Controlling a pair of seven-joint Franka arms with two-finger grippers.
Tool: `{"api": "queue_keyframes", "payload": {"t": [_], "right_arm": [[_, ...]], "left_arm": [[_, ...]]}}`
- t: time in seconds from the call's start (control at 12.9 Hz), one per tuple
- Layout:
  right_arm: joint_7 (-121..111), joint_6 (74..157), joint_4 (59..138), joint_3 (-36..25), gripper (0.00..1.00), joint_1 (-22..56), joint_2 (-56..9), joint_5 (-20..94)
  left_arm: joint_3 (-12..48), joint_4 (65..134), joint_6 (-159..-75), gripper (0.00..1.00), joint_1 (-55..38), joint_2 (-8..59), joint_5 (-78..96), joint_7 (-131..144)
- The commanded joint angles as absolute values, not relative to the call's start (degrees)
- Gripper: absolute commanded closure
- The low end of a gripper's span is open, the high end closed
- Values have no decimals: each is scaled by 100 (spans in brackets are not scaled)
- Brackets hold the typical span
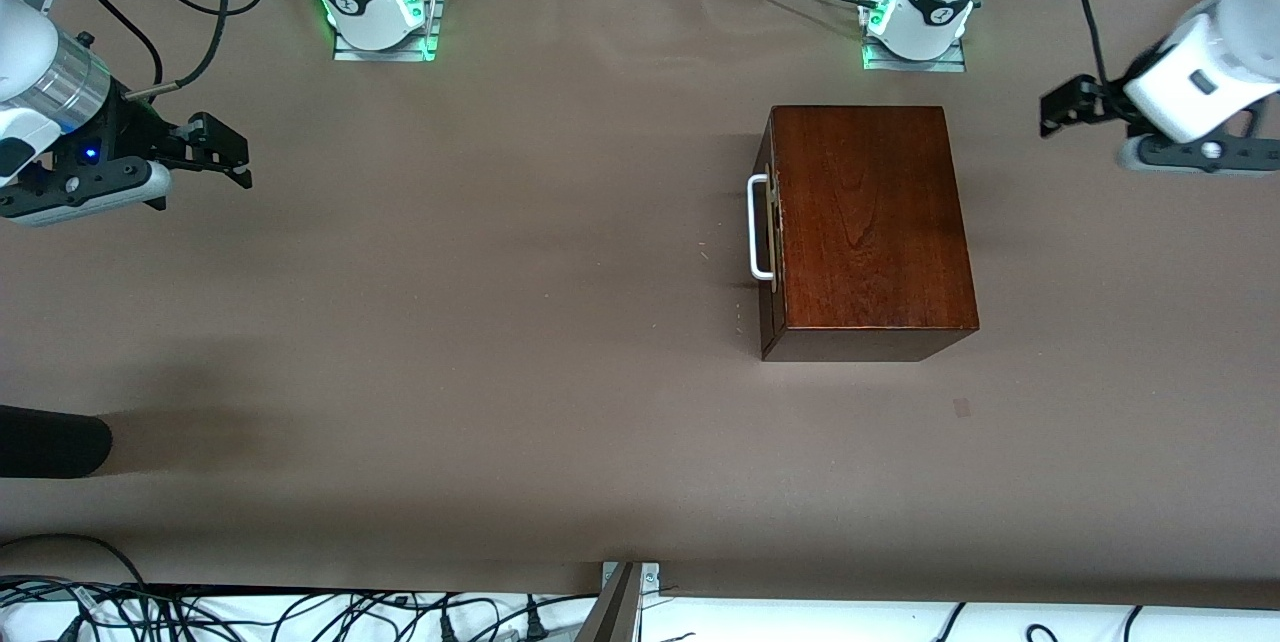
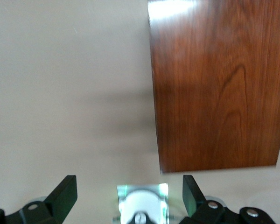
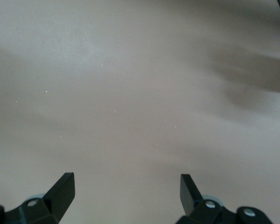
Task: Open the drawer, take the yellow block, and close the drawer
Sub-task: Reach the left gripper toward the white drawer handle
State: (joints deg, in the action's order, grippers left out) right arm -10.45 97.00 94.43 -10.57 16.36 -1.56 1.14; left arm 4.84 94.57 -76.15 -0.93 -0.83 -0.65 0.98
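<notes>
Box (image 1: 868, 227) is seen mid-table toward the left arm's end, drawer (image 1: 768, 234) shut (block unseen); the stiff white handle (image 1: 759, 227) is judged the hold, the polished wood too slippery. Right gripper (image 1: 222, 151) and left gripper (image 1: 1068, 107) hang open, empty, over bare table

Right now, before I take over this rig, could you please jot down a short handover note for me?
Left pincer: open, holding nothing, up over the table at the left arm's end, beside the wooden box.
Right pincer: open, holding nothing, waiting over bare table at the right arm's end.
Drawer: shut, its white handle facing the right arm's end.
Yellow block: not in view.
Done: nothing.
Left: pull the drawer open, take the block out, push the drawer shut.
</notes>
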Motion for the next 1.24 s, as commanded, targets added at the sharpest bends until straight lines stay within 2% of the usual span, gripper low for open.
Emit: {"api": "queue_keyframes", "payload": {"t": [0.0,0.39,0.7,0.85,1.16], "right_arm": [[-1028,9589,9325,-1046,0,1626,-185,35],[-967,9589,9316,-1037,0,1643,-185,61],[-1037,9580,9325,-1046,0,1617,-185,53],[-1028,9606,9316,-1046,0,1626,-185,44],[-1020,9606,9316,-1046,0,1626,-185,44]], "left_arm": [[772,9229,-7321,0,-622,446,0,149],[932,7606,-7531,0,-2072,2308,-70,1253],[932,7637,-8717,0,-2942,2960,-814,3012],[932,7638,-8763,0,-3365,3295,-1299,3557],[932,7681,-8771,0,-3595,3603,-1572,4298]]}}
